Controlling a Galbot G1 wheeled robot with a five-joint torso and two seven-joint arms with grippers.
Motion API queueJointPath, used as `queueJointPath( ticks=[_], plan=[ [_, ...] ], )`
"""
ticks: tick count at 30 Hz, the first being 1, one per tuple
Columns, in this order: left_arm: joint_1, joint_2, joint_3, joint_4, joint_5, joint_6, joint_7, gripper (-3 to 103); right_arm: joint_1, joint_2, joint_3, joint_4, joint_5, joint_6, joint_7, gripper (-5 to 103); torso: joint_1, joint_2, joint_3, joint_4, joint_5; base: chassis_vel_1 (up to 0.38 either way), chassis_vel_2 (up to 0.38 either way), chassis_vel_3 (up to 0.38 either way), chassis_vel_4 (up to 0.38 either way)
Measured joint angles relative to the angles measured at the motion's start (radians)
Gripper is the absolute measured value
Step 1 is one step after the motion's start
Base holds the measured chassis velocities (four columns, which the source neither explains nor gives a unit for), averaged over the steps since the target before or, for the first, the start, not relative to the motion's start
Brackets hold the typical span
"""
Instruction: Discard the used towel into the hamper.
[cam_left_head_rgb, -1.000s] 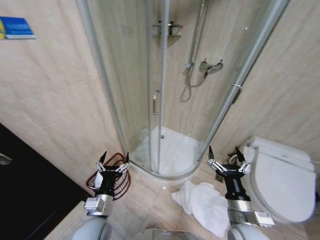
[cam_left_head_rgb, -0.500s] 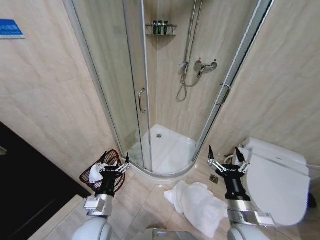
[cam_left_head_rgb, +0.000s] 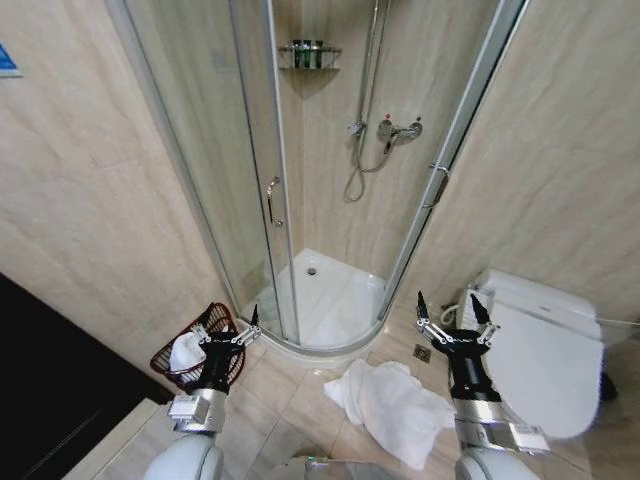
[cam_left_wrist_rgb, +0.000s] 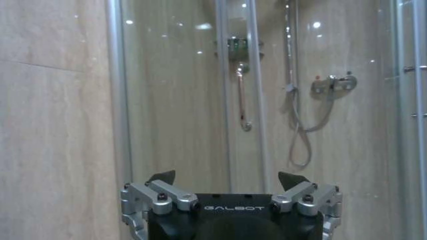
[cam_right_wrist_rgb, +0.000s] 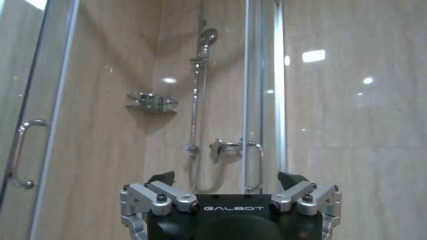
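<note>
Below and just inboard of my right claw (cam_left_head_rgb: 445, 322), released w/ nothing held, the towel (cam_left_head_rgb: 390, 405) lies crumpled on the floor: soft, light, floppy, so I'd pinch a raised fold. Left claw (cam_left_head_rgb: 224, 328) is also released, by the hamper (cam_left_head_rgb: 176, 368).

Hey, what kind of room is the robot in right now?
A bathroom, most likely in a home or hotel: a glass shower enclosure, a toilet, and a white towel lying on the tiled floor.
</note>
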Motion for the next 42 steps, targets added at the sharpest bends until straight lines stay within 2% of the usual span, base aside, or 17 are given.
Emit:
queueJointPath(
  ticks=[21,35,42],
  plan=[
    [0.0,0.0,0.0,0.0,0.0,0.0,0.0,100,0.0,0.0,0.0,0.0,0.0,0.0,0.0,100,0.0,0.0,0.0,-0.0001,0.0001,-0.107,-0.094,-0.101,-0.101],
    [0.0,0.0,0.0,0.0,0.0,0.0,0.0,100,0.0,0.0,0.0,0.0,0.0,0.0,0.0,100,-0.007,-0.014,-0.008,-0.0001,0.0,-0.071,-0.078,-0.078,-0.068],
    [0.0,0.0,0.0,0.0,0.0,0.0,0.0,100,0.0,0.0,0.0,0.0,0.0,0.0,0.0,100,-0.023,-0.049,-0.025,-0.0001,0.0001,0.0,0.0,0.0,0.0]
  ],
)
